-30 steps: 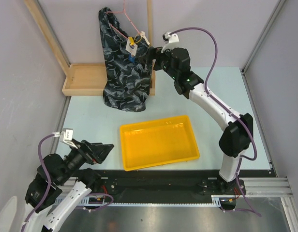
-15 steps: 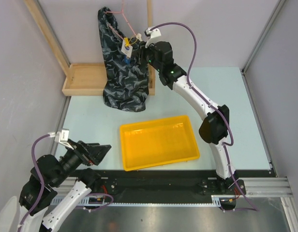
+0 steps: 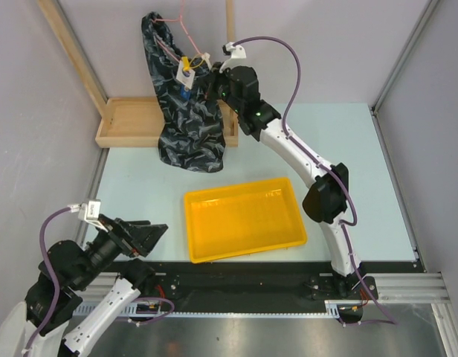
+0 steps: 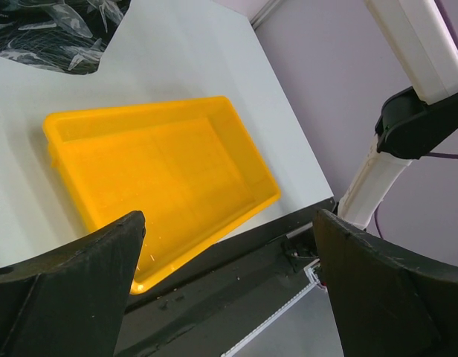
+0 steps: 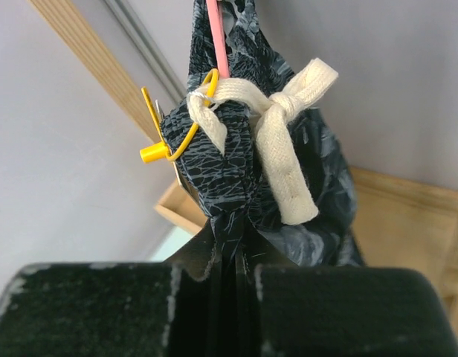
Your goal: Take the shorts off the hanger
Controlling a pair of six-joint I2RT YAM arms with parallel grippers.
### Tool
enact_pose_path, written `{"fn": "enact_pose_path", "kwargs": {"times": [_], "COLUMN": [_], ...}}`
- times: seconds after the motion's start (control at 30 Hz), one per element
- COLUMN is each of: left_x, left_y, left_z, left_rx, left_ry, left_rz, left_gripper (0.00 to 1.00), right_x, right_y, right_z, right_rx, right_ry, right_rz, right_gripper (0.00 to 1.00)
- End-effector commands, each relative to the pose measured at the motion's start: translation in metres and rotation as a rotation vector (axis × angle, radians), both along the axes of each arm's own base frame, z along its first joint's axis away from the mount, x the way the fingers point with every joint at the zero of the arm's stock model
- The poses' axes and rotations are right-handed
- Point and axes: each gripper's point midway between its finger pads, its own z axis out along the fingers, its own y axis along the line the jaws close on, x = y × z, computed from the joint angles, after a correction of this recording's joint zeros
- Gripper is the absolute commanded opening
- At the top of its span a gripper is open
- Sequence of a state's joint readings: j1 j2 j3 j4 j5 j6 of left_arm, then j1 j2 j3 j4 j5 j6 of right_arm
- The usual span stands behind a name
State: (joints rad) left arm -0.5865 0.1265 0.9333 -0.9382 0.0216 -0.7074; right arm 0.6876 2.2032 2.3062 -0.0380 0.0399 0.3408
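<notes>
The left gripper (image 3: 156, 232) stands released near the table's front left, beside the yellow tray (image 3: 236, 187). At the back, the shorts (image 3: 186, 126) hang on the hanger (image 5: 217, 37). The right gripper (image 5: 235, 249) is clenched on their fabric, just under the white cord (image 5: 285, 152).

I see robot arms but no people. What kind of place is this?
Probably a robot test booth in a lab. A left arm and a right arm are bolted at a table, plain walls box it in, and shorts hang on a pink hanger.
</notes>
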Motion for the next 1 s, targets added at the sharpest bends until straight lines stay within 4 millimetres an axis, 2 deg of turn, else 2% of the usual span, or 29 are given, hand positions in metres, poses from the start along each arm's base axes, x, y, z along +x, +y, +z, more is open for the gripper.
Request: {"fn": "enact_pose_path", "kwargs": {"times": [0.0,0.13,0.17,0.23,0.27,0.53,0.6,0.7,0.73,0.77,0.8,0.83,0.87,0.93,0.97], "left_x": [-0.006,-0.010,-0.011,-0.013,-0.015,-0.022,-0.024,-0.030,-0.033,-0.035,-0.036,-0.041,-0.043,-0.047,-0.049], "left_y": [-0.004,-0.004,-0.004,-0.004,-0.004,-0.002,-0.001,0.002,0.004,0.005,0.007,0.010,0.010,0.013,0.015], "left_z": [0.015,0.018,0.018,0.021,0.021,0.030,0.032,0.043,0.051,0.055,0.060,0.069,0.075,0.090,0.096], "left_rx": [-0.029,-0.052,-0.058,-0.073,-0.077,-0.111,-0.114,-0.129,-0.139,-0.142,-0.147,-0.159,-0.165,-0.179,-0.184], "left_ry": [-0.009,-0.009,-0.009,-0.009,-0.009,-0.018,-0.021,-0.044,-0.063,-0.069,-0.079,-0.100,-0.109,-0.134,-0.148], "left_rz": [-0.030,-0.041,-0.041,-0.044,-0.049,-0.058,-0.060,-0.064,-0.065,-0.067,-0.064,-0.065,-0.070,-0.070,-0.069], "left_gripper": [1.00,1.00,1.00,1.00,1.00,1.00,1.00,1.00,1.00,1.00,1.00,1.00,1.00,1.00,1.00], "right_x": [-0.046,-0.060,-0.066,-0.069,-0.074,-0.096,-0.098,-0.122,-0.117,-0.140,-0.146,-0.150,-0.174,-0.196,-0.199], "right_y": [-0.005,-0.007,-0.010,-0.009,-0.013,-0.018,-0.015,-0.015,-0.004,-0.015,-0.012,-0.006,-0.011,-0.015,-0.009], "right_z": [0.124,0.154,0.167,0.176,0.190,0.225,0.218,0.220,0.189,0.207,0.197,0.175,0.185,0.182,0.154], "right_rx": [0.352,0.486,0.523,0.575,0.607,0.709,0.672,0.636,0.592,0.604,0.585,0.552,0.552,0.514,0.463], "right_ry": [-0.111,-0.112,-0.124,-0.116,-0.143,-0.170,-0.133,-0.119,-0.057,-0.080,-0.061,-0.021,-0.048,-0.076,-0.048], "right_rz": [0.083,0.134,0.145,0.166,0.180,0.237,0.228,0.277,0.272,0.303,0.312,0.323,0.373,0.392,0.389], "right_gripper": [0.00,0.00,0.00,0.00,0.00,0.00,0.00,0.00,0.00,0.00,0.00,0.00,0.00,0.00,0.00]}}
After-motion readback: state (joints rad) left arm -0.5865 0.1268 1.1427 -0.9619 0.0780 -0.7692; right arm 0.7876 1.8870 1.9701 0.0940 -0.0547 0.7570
